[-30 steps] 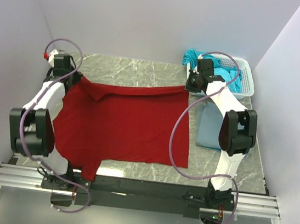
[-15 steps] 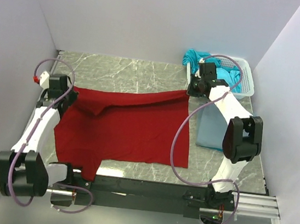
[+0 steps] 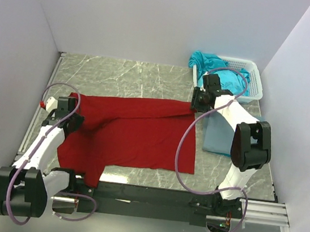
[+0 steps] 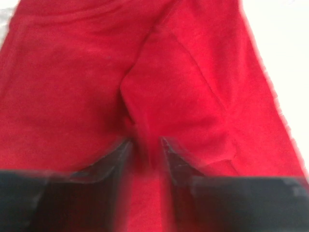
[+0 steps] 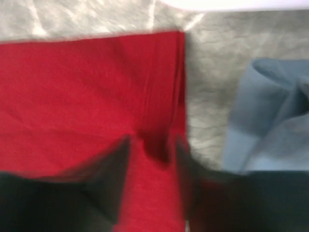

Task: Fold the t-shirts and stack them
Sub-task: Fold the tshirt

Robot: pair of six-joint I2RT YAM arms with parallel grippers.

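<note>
Red t-shirt (image 3: 136, 130) lies spread on the counter (image 3: 125, 78), long axis running left to right; its far edge spans from one arm to the other; its near-left corner droops over the counter's near edge.

Left fingers (image 3: 73, 121) sit nearer and inward of the far-left corner, right fingers (image 3: 198, 103) at the far-right corner; both pairs point in over the cloth; both stand parted in the wrist views, with a soft ridge of red in each gap and no pinch visible through the blur.

Judgement: the fold just laid is being let go; the next grasp falls to whichever arm is nearer, left for the sleeve side, right for the straight side edge.

Room: bare counter beyond the far edge; the right side is tight, with the grey-blue t-shirt (image 3: 216, 136) just beside the red edge and only a strip of counter between them; turquoise t-shirts (image 3: 205, 61) spill from the basket (image 3: 255, 78) behind the right arm; the left arm works close to the side wall.
</note>
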